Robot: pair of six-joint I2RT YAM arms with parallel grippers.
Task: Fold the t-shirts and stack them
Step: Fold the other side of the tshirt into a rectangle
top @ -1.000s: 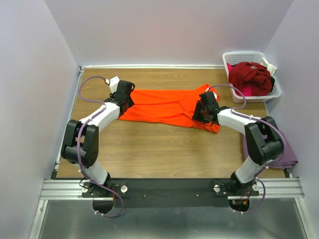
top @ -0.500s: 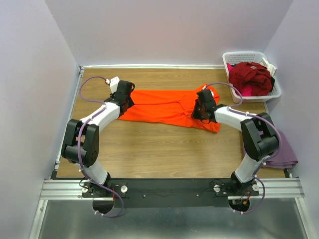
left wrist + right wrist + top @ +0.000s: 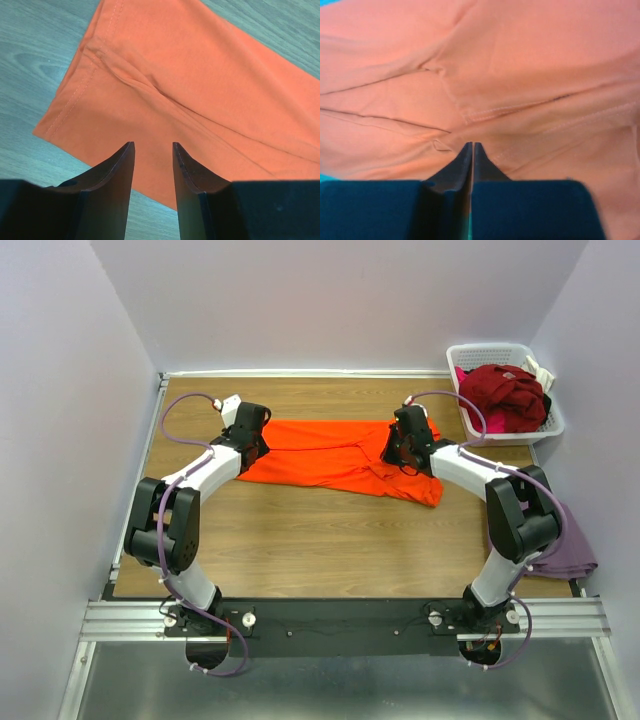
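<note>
Closing during the last second, right end effector (image 3: 471, 146) now hovers over the orange t-shirt (image 3: 330, 455) spread on worktop (image 3: 300, 540); left end effector (image 3: 153, 147) stands apart over its hem; folding probably follows.

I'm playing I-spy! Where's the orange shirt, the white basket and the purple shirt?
orange shirt (image 3: 330, 455), top view, its flat middle.
white basket (image 3: 490, 346), top view, its far rim.
purple shirt (image 3: 575, 555), top view, its uncovered outer part.
</note>
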